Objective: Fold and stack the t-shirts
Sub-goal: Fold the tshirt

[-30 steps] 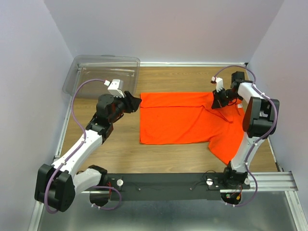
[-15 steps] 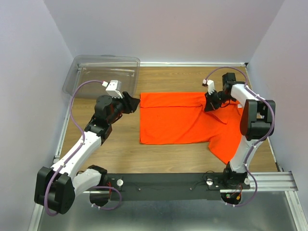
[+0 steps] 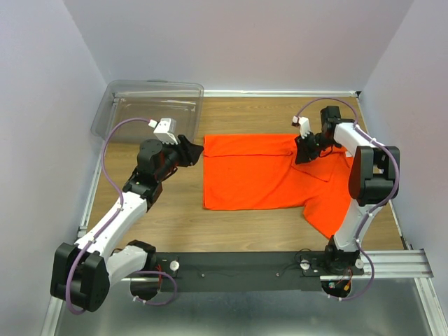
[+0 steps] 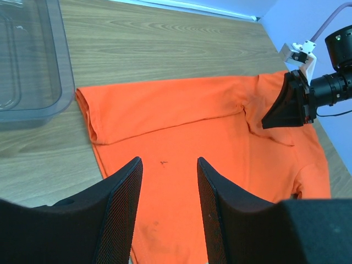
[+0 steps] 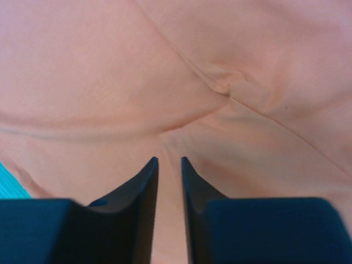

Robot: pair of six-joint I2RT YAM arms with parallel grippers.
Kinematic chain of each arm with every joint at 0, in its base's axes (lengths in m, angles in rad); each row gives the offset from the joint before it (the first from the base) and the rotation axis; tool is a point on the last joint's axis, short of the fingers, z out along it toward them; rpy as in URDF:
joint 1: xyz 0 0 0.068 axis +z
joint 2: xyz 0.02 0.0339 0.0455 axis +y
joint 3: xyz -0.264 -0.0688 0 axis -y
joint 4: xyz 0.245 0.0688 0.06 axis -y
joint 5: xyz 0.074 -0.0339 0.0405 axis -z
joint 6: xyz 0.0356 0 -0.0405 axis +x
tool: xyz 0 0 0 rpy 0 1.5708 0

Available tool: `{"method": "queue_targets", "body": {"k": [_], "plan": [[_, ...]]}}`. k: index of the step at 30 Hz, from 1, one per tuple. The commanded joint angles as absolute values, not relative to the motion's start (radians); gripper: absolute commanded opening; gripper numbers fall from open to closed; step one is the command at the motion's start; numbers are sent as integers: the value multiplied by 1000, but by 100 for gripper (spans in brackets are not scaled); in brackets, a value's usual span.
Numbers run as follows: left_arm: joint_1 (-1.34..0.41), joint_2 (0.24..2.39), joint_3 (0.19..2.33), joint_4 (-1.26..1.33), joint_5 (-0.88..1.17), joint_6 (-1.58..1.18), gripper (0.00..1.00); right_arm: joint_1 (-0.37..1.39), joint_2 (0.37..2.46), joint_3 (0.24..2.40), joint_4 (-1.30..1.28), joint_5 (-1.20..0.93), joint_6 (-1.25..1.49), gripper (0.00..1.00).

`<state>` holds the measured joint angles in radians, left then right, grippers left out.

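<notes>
Showing right end effector (image 5: pixel 169 160) ajar over t-shirt (image 5: pixel 110 82), wrist-only

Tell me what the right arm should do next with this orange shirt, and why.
Probably take a fresh grip on the t-shirt with the right gripper. Its jaws stand slightly apart with no cloth pinched between them, and the fabric beneath lies creased and settled, so that fold looks placed. The left gripper hovers open at the shirt's left edge.

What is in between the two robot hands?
Only the orange t-shirt, lying on the wooden table; the top view shows it between the left gripper and right gripper.
</notes>
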<state>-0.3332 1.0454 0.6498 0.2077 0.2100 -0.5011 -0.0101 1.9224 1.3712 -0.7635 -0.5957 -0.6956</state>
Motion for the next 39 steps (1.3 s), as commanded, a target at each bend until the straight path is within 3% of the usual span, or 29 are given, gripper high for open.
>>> {"method": "queue_targets", "body": {"k": [1, 9, 21, 39], "plan": [[-324, 1022, 635, 226, 242, -503, 53, -2, 1881, 1382, -773, -484, -663, 33], [-307, 959, 617, 219, 242, -497, 55, -41, 1715, 1272, -776, -255, -756, 47], [-298, 936, 589, 244, 281, -509, 55, -40, 1626, 1071, -793, -74, -886, 47], [-288, 951, 563, 275, 314, -525, 55, -40, 1743, 1112, -755, -32, -890, 43]]}}
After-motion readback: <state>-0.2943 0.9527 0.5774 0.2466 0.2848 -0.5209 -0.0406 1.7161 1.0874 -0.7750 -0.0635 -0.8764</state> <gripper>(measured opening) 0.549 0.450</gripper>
